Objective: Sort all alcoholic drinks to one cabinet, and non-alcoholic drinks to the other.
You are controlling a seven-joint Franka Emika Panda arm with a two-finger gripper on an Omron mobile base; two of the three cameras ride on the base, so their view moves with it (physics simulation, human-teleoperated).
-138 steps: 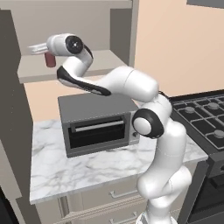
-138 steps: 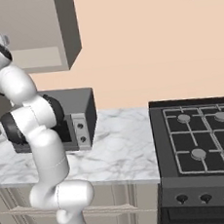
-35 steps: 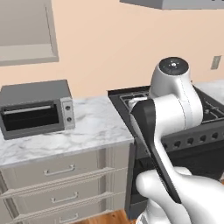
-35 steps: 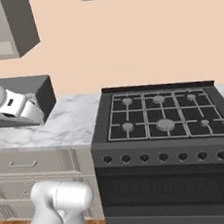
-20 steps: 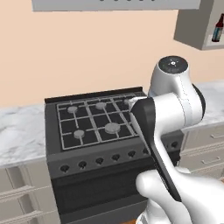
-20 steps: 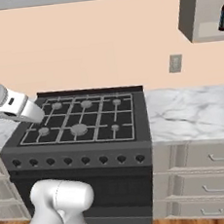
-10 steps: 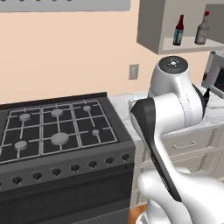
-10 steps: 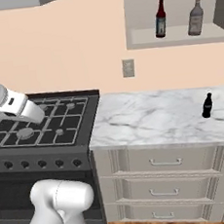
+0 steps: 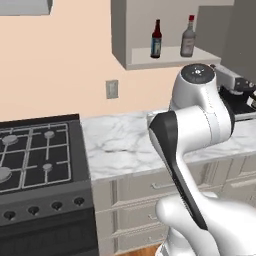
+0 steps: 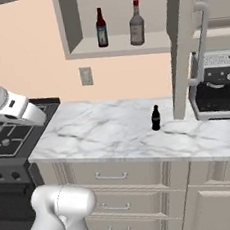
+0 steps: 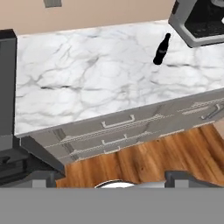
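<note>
Rolling right past the stove (image 9: 35, 165), the base now faces a marble table (image 10: 114, 132) where the small black cola bottle (image 10: 156, 117) stands upright, near a grey appliance (image 10: 220, 93). Above, the dark brown-red bottle (image 10: 101, 28) and the clear red-capped bottle (image 10: 136, 23) stand apart on the open beige cabinet's shelf (image 10: 125, 45), its bar-handled door (image 10: 188, 49) swung out. The robot's jaws are spread wide, holding nothing.
</note>
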